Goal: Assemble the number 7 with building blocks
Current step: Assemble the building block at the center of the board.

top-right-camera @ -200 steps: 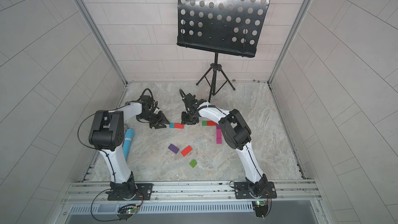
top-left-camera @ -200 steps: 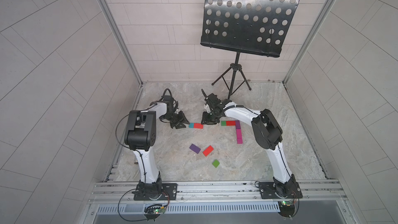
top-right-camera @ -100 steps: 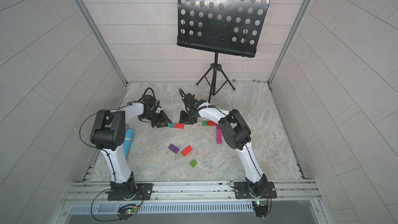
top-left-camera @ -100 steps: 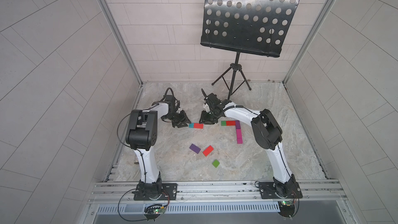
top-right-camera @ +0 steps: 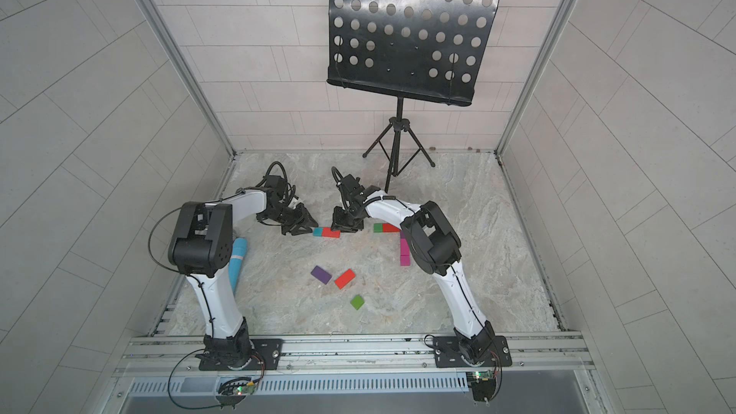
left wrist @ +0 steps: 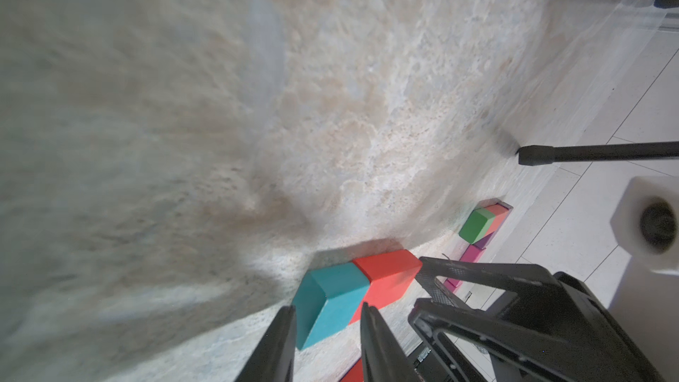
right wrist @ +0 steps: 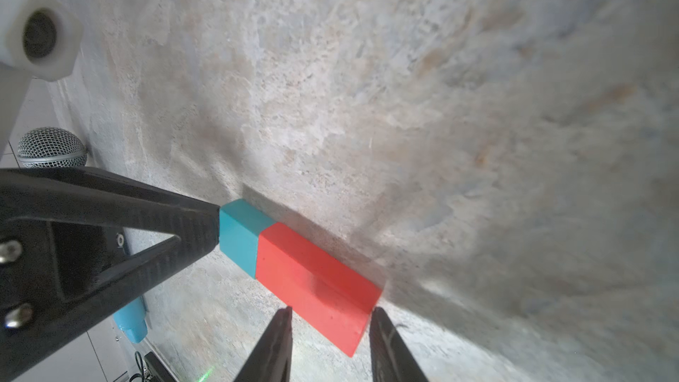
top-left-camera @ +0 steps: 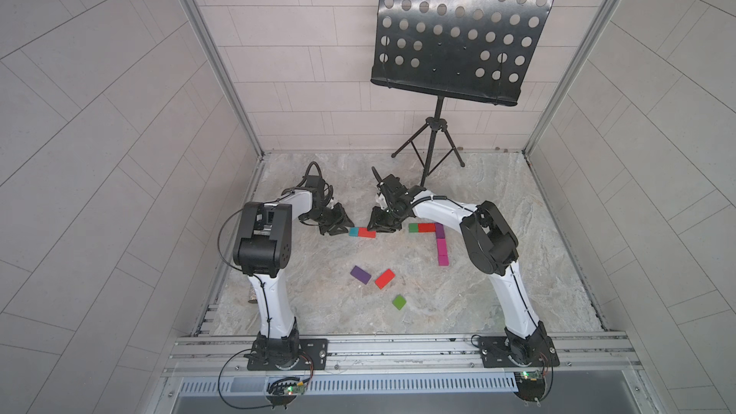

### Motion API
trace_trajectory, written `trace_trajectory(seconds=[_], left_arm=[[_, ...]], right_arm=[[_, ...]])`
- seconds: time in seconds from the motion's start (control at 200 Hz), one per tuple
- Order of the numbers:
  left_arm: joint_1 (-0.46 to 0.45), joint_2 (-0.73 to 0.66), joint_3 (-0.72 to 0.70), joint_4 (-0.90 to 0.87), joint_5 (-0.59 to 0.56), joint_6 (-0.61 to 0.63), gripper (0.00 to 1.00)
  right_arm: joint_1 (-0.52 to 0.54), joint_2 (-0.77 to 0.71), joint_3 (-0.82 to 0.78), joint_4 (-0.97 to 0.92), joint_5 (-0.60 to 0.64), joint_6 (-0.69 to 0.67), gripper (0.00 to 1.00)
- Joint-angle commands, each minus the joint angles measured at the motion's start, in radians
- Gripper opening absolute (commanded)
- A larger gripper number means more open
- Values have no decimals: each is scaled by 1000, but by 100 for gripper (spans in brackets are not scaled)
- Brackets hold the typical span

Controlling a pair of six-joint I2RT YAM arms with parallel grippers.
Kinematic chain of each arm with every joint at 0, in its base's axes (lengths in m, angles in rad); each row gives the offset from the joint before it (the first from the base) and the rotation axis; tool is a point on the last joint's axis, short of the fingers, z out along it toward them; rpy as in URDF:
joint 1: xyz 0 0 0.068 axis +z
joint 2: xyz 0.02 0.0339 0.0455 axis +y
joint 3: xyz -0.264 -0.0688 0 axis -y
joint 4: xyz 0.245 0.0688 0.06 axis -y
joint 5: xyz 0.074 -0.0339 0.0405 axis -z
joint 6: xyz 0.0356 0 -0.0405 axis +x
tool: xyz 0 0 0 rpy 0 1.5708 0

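Observation:
A teal block and a red block lie end to end on the floor as a short bar. My left gripper is at the teal end. In the left wrist view its fingertips flank the teal block and are shut on it. My right gripper is at the other end, its tips pinching the end of the red block. To the right lies the number 7: a green and red bar with a purple and magenta stem. Loose purple, red and green blocks lie nearer the front.
A black music stand stands on its tripod at the back, one leg close behind my right arm. A microphone with a blue handle lies by the left wall. A glittery cylinder sits beside the left arm's base.
My left gripper has edged right onto the teal block and closed a little. The right arm has moved a little left, and all the blocks have stayed where they were.

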State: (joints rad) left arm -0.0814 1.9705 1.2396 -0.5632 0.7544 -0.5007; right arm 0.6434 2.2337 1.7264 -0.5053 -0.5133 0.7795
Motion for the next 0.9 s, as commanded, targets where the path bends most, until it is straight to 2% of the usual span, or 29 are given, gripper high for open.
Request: trace_trajectory(seconds=[0.0, 0.896], left_arm=[[-6, 11, -6, 13, 10, -2, 35], [-16, -6, -32, 42, 7, -38, 35]], right_arm=[[5, 22, 12, -4, 1, 13, 39], [9, 71, 78, -42, -6, 4, 39]])
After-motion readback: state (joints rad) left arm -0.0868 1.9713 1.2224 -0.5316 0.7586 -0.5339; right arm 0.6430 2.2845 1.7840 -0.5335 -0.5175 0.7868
